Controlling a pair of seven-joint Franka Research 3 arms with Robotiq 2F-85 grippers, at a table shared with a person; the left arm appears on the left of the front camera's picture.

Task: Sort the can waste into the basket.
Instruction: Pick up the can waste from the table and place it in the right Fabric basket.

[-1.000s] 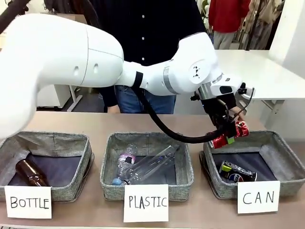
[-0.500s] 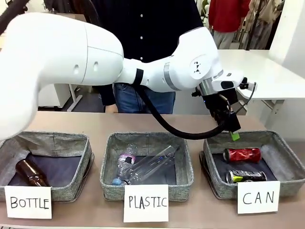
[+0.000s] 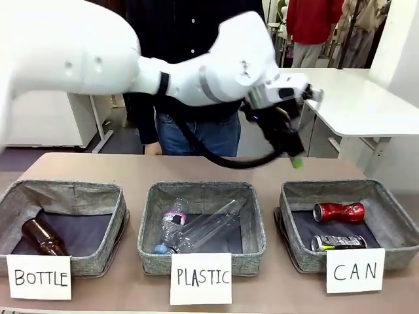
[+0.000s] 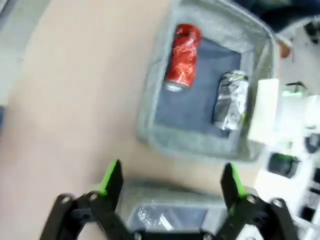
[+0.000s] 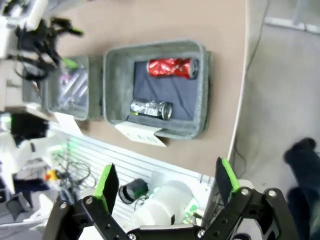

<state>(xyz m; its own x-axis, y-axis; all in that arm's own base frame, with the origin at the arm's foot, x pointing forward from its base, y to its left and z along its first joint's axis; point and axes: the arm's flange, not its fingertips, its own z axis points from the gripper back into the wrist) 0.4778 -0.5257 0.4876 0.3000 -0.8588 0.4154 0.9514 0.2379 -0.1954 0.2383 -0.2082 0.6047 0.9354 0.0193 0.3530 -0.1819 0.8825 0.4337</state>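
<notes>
Two dented cans (image 3: 338,212), red and black, in the basket (image 3: 393,221); both hands (image 4: 170,181) (image 5: 164,181) spread, empty.

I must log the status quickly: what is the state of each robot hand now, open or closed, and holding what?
Left hand: open, holding nothing, above the table.
Right hand: open, holding nothing.

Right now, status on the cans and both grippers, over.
Left gripper open, empty, above the table. Right gripper open, empty. Red can and black can in CAN basket. Nothing obstructing.
</notes>
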